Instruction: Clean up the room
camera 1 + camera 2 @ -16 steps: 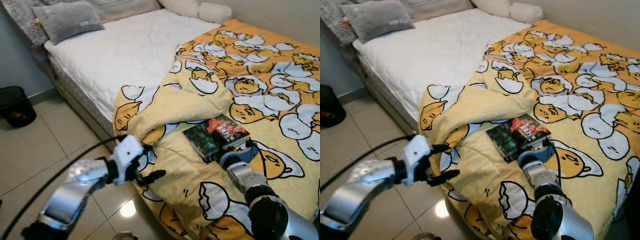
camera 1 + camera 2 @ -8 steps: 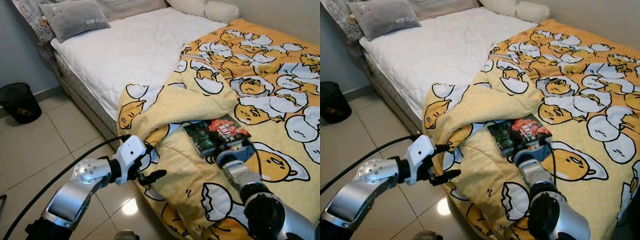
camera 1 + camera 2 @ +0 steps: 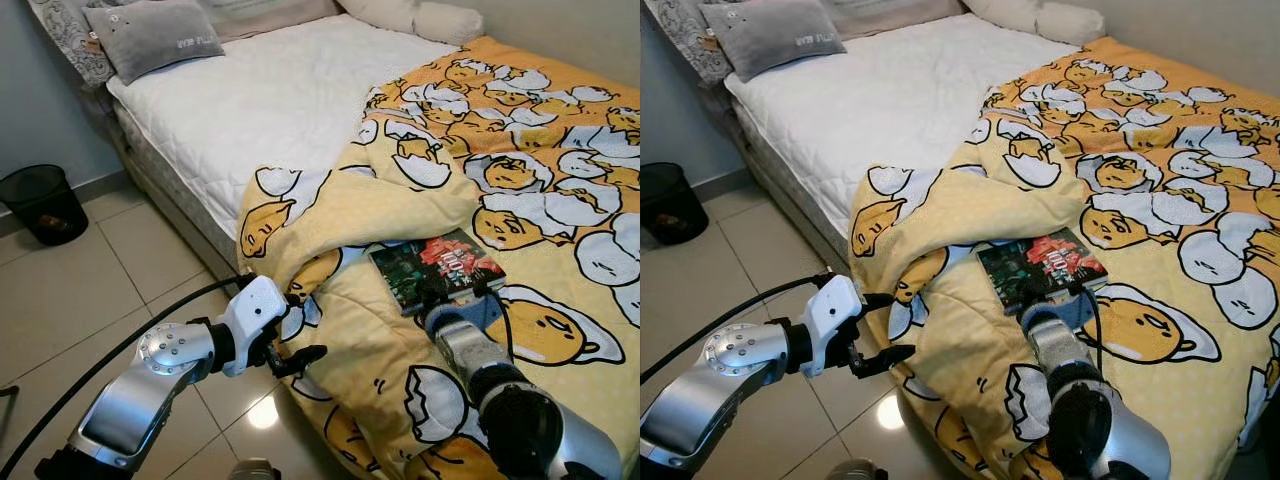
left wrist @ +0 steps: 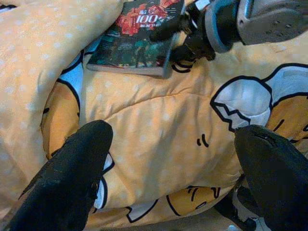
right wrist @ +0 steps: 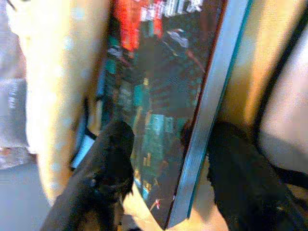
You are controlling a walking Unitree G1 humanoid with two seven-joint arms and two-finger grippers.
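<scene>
Dark book (image 3: pixel 436 270) lies between right claw (image 5: pixel 166 163) fingers.

floor (image 3: pixel 60 290): glossy beige tiles | wall (image 3: pixel 30 110): pale blue-grey | bed (image 3: pixel 270 100): white mattress | bin (image 3: pixel 40 203): black

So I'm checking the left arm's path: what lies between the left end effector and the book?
In the left wrist view, only rumpled yellow duvet lies between the open left end effector and the book, where the right end effector sits.
</scene>
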